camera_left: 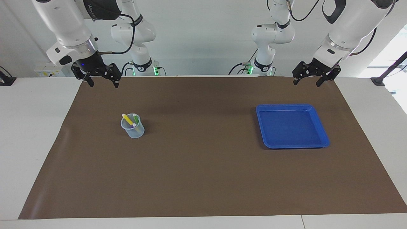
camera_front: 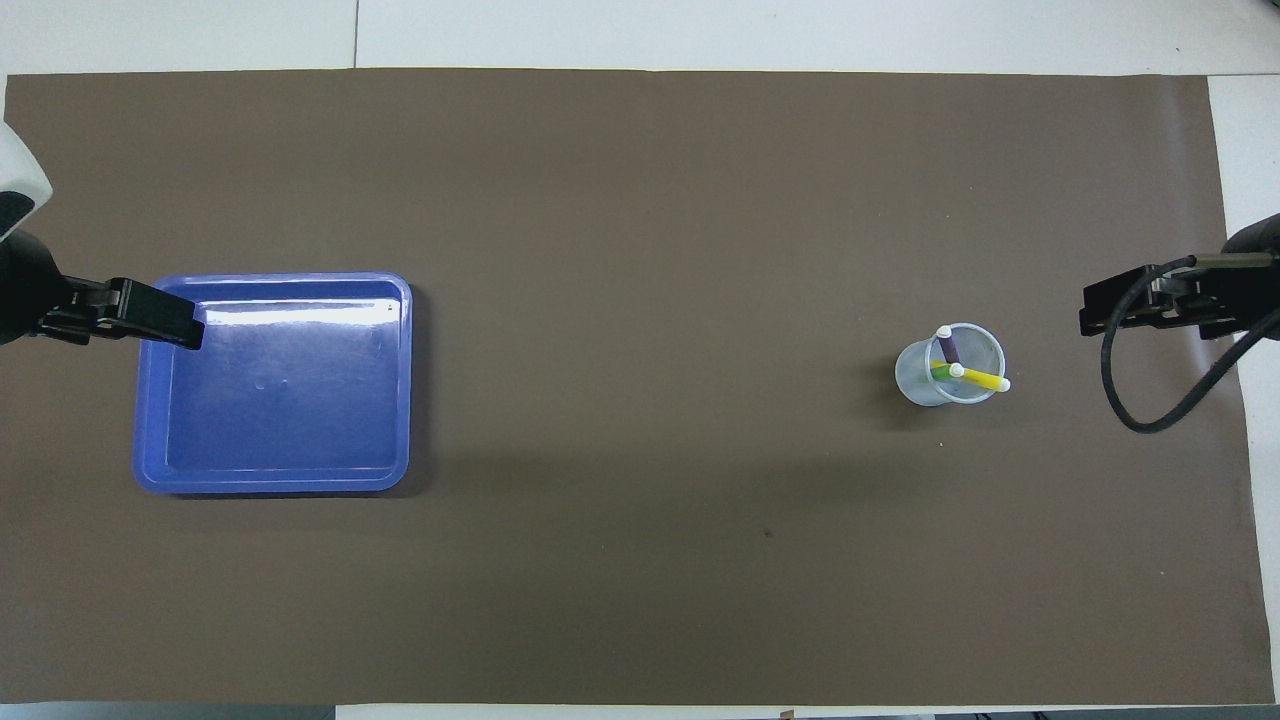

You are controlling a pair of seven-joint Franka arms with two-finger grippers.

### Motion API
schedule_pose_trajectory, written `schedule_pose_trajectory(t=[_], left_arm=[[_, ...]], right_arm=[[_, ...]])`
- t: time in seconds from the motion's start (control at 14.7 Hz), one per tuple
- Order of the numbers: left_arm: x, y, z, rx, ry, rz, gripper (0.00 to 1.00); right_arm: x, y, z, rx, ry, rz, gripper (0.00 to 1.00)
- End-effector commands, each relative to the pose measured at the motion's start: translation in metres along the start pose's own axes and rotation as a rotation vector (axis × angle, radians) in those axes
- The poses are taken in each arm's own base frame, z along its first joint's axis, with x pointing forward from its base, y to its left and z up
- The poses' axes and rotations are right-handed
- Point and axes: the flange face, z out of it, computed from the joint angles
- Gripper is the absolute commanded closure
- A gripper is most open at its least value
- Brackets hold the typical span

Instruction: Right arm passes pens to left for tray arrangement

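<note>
Nothing's started yet as far as I can tell. All three pens (camera_left: 131, 120) are sitting in a little see-through cup (camera_left: 132, 128) toward the right arm's end of the brown mat (camera_left: 203, 178), leaning against each other with the yellow one sticking out over the rim.

That's where I think it's going to get messy. The cup looks light, so if the right gripper (camera_left: 101, 83) is coming in a bit off, it's probably knocking the whole thing over or dragging it along. The pens are also crossing each other, so grabbing one could lift or flick another out. Then there's the mid-air handoff: slim pen, two grippers, easy to drop if one is letting go early.

Right gripper is hanging up over the mat's right end, fingers spread apart, holding nothing, well apart from the cup. Left gripper (camera_left: 311, 81) is doing the same at its own end, fingers apart and empty, waiting near the blue tray (camera_left: 322, 128), which has nothing in it yet.
</note>
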Motion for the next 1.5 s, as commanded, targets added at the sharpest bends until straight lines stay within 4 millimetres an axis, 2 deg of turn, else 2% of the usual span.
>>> schedule_pose_trajectory(t=[0.0, 0.41, 0.61, 0.75, 0.95, 1.09, 1.29, 1.43], left_arm=[[-0.004, -0.002, -0.001, 0.009, 0.002, -0.013, 0.0], [-0.004, -0.003, -0.001, 0.008, -0.003, -0.015, 0.0], [-0.006, 0.004, 0.0, 0.008, -0.014, -0.003, 0.0], [-0.005, 0.002, -0.001, 0.008, -0.005, -0.006, 0.0], [-0.005, -0.005, -0.002, 0.007, -0.006, -0.019, 0.0], [-0.006, -0.005, 0.0, 0.006, -0.015, -0.021, 0.0], [-0.009, -0.008, 0.002, 0.006, -0.017, -0.024, 0.0], [-0.01, -0.008, 0.003, 0.006, -0.021, -0.025, 0.0]], right_arm=[[-0.006, -0.002, 0.001, 0.017, -0.004, 0.006, 0.0], [-0.006, -0.001, 0.001, 0.017, -0.005, 0.007, 0.0], [-0.008, -0.002, 0.001, 0.018, -0.006, 0.006, 0.0], [-0.007, -0.002, 0.008, 0.019, 0.004, 0.011, 0.0], [-0.013, -0.003, 0.033, 0.022, 0.039, 0.007, 0.0], [-0.015, -0.017, 0.052, 0.02, 0.053, -0.014, 0.0], [-0.014, -0.022, 0.08, 0.02, 0.067, -0.023, 0.0], [-0.014, -0.034, 0.104, 0.017, 0.076, -0.045, 0.0]])
